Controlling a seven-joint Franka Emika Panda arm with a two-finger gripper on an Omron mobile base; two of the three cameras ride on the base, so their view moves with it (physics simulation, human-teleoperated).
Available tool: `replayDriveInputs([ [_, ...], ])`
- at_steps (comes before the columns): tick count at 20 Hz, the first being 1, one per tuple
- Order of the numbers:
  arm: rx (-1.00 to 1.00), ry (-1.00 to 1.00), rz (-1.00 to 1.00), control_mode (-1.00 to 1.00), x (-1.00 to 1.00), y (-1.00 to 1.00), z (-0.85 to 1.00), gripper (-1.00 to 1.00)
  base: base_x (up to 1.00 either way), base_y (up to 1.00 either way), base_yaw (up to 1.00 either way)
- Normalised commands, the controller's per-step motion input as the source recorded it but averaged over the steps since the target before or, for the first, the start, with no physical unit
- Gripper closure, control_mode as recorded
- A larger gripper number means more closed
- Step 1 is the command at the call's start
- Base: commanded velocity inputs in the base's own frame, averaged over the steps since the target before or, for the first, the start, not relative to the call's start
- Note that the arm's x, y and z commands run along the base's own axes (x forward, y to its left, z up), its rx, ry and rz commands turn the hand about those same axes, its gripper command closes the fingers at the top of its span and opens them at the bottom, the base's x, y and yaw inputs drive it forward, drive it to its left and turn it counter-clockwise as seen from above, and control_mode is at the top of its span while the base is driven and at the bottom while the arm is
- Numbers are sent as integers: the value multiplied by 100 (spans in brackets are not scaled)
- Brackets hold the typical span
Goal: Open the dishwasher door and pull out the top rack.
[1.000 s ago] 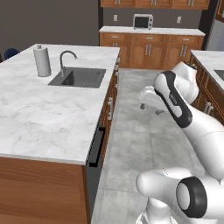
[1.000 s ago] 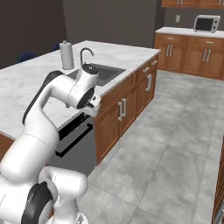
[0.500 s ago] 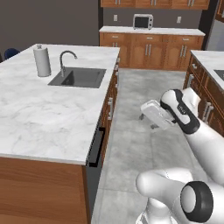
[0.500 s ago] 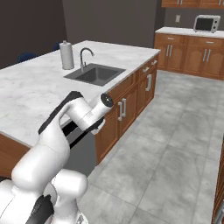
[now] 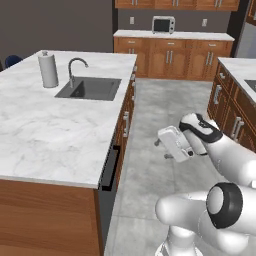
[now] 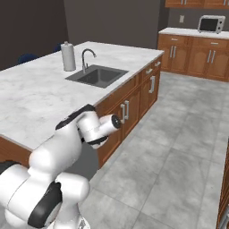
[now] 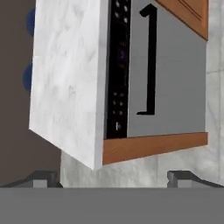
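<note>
The hand [image 5: 161, 143] is hanging in the aisle with its fingers spread wide, gripping nothing, and facing the dishwasher door [image 7: 175, 78], well apart from it. That door is sitting closed under the marble tabletop [image 5: 45, 130], its bar handle [image 7: 150, 61] untouched.

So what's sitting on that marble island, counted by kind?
Paper towel roll: 1
Tap: 1
Sink: 1
Total: 3
</note>
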Motion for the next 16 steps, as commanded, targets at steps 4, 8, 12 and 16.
replayDriveInputs([
  [4,20,15,0,-100,25,10,-53,-100,0,0,0],
  [8,21,12,0,-100,18,19,-47,-100,0,0,0],
  [12,21,9,-1,-100,27,33,-54,-100,0,0,0],
  [16,17,6,-1,-100,26,26,-48,-100,0,0,0],
])
